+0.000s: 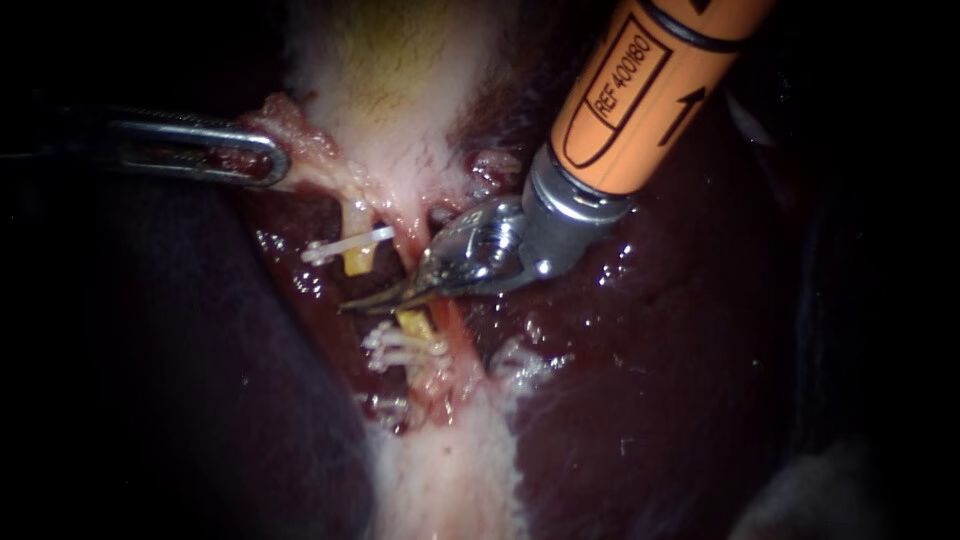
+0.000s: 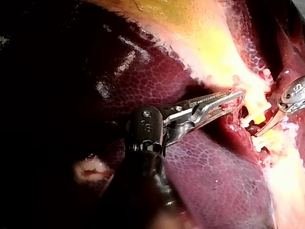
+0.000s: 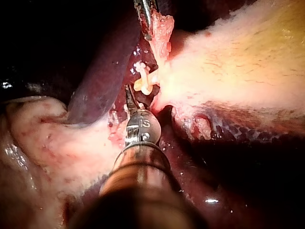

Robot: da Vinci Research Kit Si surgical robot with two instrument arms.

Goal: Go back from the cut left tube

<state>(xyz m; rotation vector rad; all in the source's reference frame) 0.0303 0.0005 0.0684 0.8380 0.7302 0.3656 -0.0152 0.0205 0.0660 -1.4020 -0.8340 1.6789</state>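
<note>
The left tube is cut in two. Its upper yellow stump (image 1: pixel 357 258) carries a white clip (image 1: pixel 345 245), and its lower stump (image 1: pixel 414 322) carries white clips (image 1: pixel 398 345). My right instrument (image 1: pixel 350 305) comes in from the upper right on an orange shaft. Its curved jaws lie together in the gap between the two stumps and hold nothing. A pinkish right tube (image 1: pixel 452 322) runs just beside them. My left instrument (image 1: pixel 275 160) is shut on a flap of gallbladder tissue (image 1: pixel 295 130), held out to the left. The left wrist view shows this grip (image 2: pixel 236 100) and the clipped stump (image 2: pixel 257 116).
Dark red liver (image 1: pixel 650 380) lies on both sides of the pale gallbladder (image 1: pixel 400 90), which runs down the middle. Pale fatty tissue (image 3: pixel 43 138) sits beside my right instrument's shaft in the right wrist view. Some whitish, frothy material (image 1: pixel 520 365) lies to the right of the lower stump.
</note>
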